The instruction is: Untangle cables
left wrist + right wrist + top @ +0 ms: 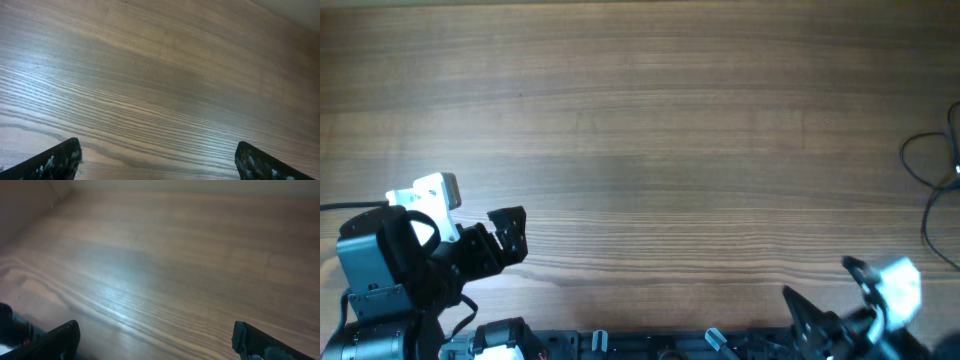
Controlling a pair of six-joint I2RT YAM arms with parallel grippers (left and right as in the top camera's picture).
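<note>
Thin black cables loop at the far right edge of the wooden table in the overhead view, partly cut off by the frame. My left gripper sits near the front left, open and empty; its finger tips show wide apart over bare wood in the left wrist view. My right gripper sits at the front right edge, open and empty; its tips are wide apart in the right wrist view. The cables do not show in either wrist view.
The brown wooden table fills the overhead view. The black arm bases and a mounting rail run along the front edge.
</note>
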